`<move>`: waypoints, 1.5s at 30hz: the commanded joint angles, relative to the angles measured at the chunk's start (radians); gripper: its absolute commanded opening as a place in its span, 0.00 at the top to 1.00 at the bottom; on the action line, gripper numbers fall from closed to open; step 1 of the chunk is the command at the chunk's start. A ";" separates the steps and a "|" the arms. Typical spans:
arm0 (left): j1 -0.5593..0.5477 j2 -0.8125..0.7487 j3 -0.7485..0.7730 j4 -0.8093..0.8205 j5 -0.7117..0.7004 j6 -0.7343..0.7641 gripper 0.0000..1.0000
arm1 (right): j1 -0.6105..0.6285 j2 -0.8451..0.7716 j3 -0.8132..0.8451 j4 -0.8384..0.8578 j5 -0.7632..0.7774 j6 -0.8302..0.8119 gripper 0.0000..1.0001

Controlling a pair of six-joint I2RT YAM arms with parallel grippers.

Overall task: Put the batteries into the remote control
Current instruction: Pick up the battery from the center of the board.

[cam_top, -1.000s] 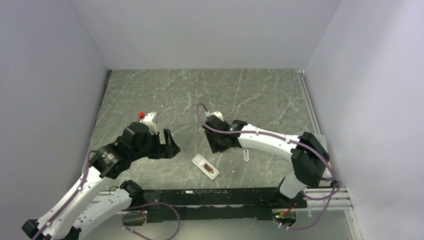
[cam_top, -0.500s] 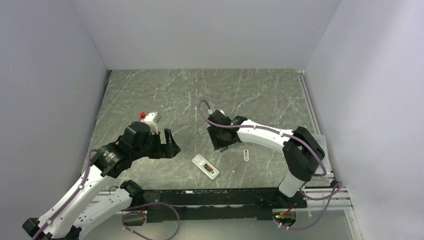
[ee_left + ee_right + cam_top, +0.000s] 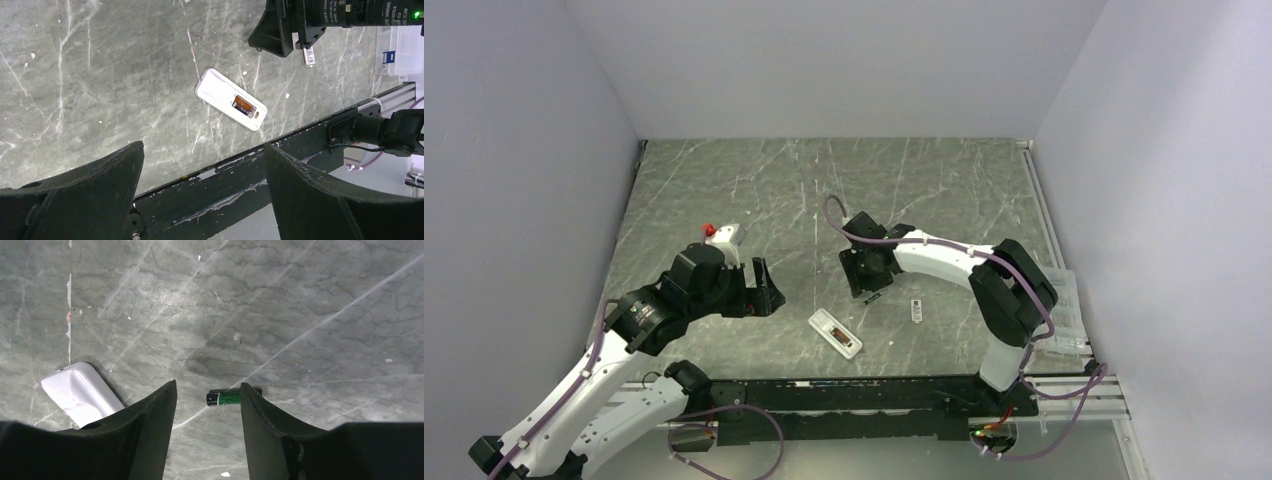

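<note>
Since a second ago the right arm (image 3: 964, 268) has folded its elbow in toward 9 o'clock, uncovering a clear plastic box (image 3: 1065, 305) at the table's (image 3: 724, 180) 3 o'clock edge. The right gripper (image 3: 871, 284) has crept only slightly toward 12 o'clock. Left arm, remote and white tab are unchanged. In the right wrist view the right gripper (image 3: 208, 385) has its fingers apart, straddling one battery (image 3: 226, 398). It is a dark cell with a green band, lying flat on the marble crosswise between the tips, and its 3 o'clock end is tucked behind the finger on that side; contact cannot be judged. Only this one cell can be made out. The remote control (image 3: 835, 334) lies flat at about 7 o'clock of the right gripper and 4 o'clock of the left gripper (image 3: 762, 289), near the table's front edge. Its brownish-orange recess (image 3: 243, 104) faces up at the 5 o'clock end; what sits in it is too small to tell. In the right wrist view only one rounded end of the remote shows, the rest hidden by a finger. The left gripper (image 3: 202, 147) hangs wide open over bare marble, holding nothing. A small white tab (image 3: 915, 310) lies at 4 o'clock of the right gripper, its markings unreadable. The box is cut off at the left wrist frame's edge.
</note>
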 commanded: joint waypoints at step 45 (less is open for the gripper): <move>-0.005 0.003 0.004 0.033 0.031 0.012 0.06 | -0.052 -0.081 -0.184 0.003 -0.075 0.010 0.35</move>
